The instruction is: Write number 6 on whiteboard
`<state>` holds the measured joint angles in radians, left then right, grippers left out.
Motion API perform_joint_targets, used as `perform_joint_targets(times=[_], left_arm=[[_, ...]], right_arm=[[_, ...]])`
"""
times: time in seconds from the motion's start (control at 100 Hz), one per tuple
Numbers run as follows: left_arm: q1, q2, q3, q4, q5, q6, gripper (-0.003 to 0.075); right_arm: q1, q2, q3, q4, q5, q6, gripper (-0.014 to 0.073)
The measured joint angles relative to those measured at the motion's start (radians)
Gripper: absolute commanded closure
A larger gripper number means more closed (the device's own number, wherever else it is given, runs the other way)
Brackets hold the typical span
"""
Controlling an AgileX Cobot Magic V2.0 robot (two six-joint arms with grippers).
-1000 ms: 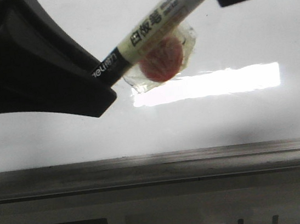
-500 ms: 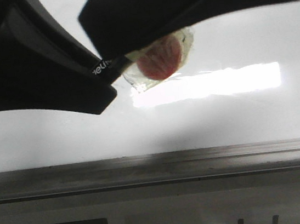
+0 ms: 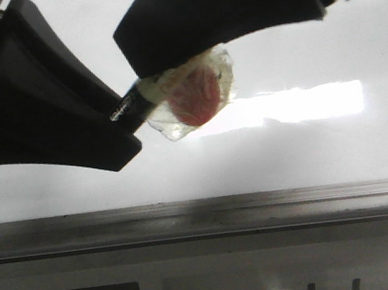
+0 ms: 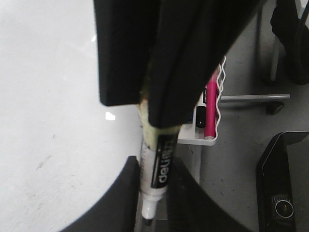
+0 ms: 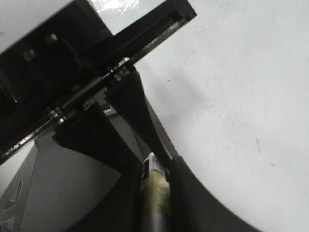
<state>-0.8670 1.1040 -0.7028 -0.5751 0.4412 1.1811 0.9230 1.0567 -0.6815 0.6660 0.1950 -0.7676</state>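
The whiteboard [image 3: 309, 151] fills the front view, with its grey rim [image 3: 203, 215] along the near edge. No number 6 shows on it; only tiny specks. A whiteboard marker [image 4: 157, 164] with a black label and a bare tip is held between both grippers. My left gripper [image 3: 122, 118] is shut on its tip end, also shown in the left wrist view [image 4: 153, 166]. My right gripper [image 3: 139, 55] is shut on the barrel just behind, seen in the right wrist view [image 5: 154, 169]. A red lump in clear wrap [image 3: 198, 98] clings to the barrel.
A white wire tray [image 4: 212, 137] beside the board holds a pink marker [image 4: 211, 108] and a black-capped one [image 4: 200, 111]. A dark device [image 4: 282, 183] lies on the grey table. A bright light reflection [image 3: 296, 105] lies on the board.
My right gripper has slid along the marker towards my left gripper and now covers most of the barrel. The marker, the wrapped lump and my left gripper have shifted slightly left.
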Motion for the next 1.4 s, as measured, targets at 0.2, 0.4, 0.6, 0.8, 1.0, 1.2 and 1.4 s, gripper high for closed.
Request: perform_joint_targets(times=[0.2, 0.4, 0.6, 0.8, 1.0, 1.2, 1.4], left_arm=[[-0.002, -0.038, -0.006, -0.071, -0.032, -0.002, 0.0192], [0.006, -0.189, -0.013, -0.169, -0.081, -0.041, 0.0233], [0.081, -0.405, 0.061, -0.193, -0.166, -0.255, 0.0498], [0.149, -0.583, 0.185, -0.206, -0.261, -0.379, 0.0668], [0.167, -0.633, 0.254, -0.261, -0.273, -0.392, 0.0701], [0.167, -0.633, 0.261, -0.268, -0.277, -0.394, 0.0701], [0.167, -0.633, 0.261, -0.27, -0.277, -0.394, 0.0701]], right_arm=[[-0.016, -0.049, 0.0, -0.033, 0.058, 0.0, 0.0659], [-0.111, -0.149, -0.054, -0.141, 0.311, -0.002, 0.0657], [-0.226, -0.166, -0.268, -0.339, 0.539, 0.115, 0.0647], [-0.242, -0.172, -0.344, -0.462, 0.52, 0.218, 0.0634], [-0.242, -0.172, -0.225, -0.507, 0.319, 0.229, 0.0634], [-0.242, -0.172, -0.091, -0.537, 0.145, 0.231, 0.0634], [-0.242, -0.16, -0.075, -0.558, 0.052, 0.233, 0.0634]])
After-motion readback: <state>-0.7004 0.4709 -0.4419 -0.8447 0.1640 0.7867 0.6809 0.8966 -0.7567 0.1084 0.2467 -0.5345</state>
